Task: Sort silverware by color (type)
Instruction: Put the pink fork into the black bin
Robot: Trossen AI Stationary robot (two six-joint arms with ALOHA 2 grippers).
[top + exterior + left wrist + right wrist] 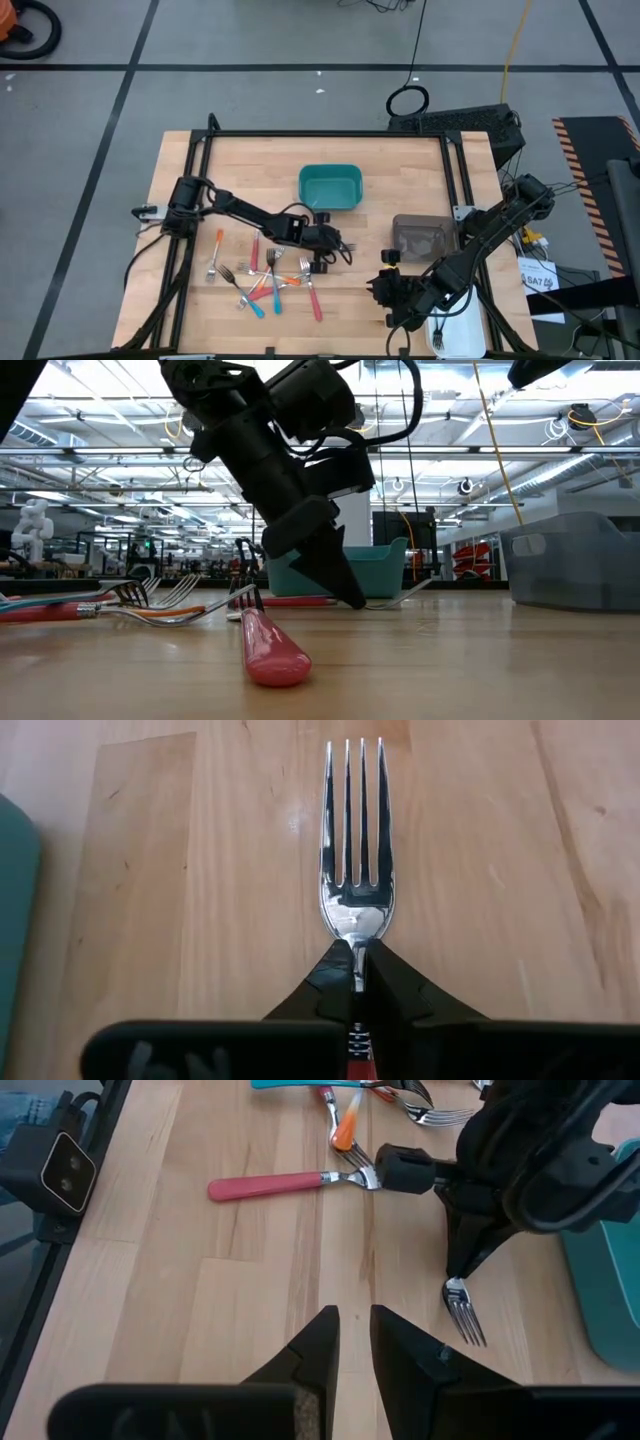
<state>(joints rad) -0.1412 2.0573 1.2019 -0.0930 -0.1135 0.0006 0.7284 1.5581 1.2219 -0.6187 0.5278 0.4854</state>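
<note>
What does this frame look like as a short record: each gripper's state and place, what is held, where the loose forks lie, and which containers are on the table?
left gripper: shut on a fork at the neck, tines on the table, mid-table
held fork handle: red, barely visible between the fingers
right gripper: open, empty, near the front edge
loose forks: red, orange and blue handles, piled at front left
teal bin: behind the left gripper
grey bin: right side
white tray: front right corner, one fork inside
</note>
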